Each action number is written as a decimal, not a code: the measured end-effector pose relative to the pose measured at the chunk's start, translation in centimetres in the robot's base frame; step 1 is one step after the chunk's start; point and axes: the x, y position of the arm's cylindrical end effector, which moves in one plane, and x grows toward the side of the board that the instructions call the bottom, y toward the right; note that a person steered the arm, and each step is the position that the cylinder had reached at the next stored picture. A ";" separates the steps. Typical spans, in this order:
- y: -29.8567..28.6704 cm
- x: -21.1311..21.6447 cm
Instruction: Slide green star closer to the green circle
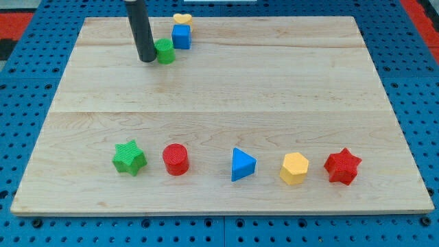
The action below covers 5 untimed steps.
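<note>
The green star (129, 158) lies near the view's bottom left of the wooden board (219, 89). The green circle (164, 51) sits far from it, near the view's top, left of centre. My tip (147, 59) rests on the board just left of the green circle, touching or almost touching it. The dark rod rises from the tip out of the view's top. The tip is far above the green star in the view.
A blue cube (181, 36) stands just right of the green circle, with a yellow heart (182, 19) behind it. Along the bottom row, right of the green star: a red cylinder (175, 159), a blue triangle (242, 165), a yellow hexagon (294, 168), a red star (342, 166).
</note>
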 end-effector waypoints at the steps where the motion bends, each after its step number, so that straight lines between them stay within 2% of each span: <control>1: 2.9 0.0; 2: -0.9 0.3; 3: -2.3 0.5; 4: -0.4 6.2; 5: 5.8 11.2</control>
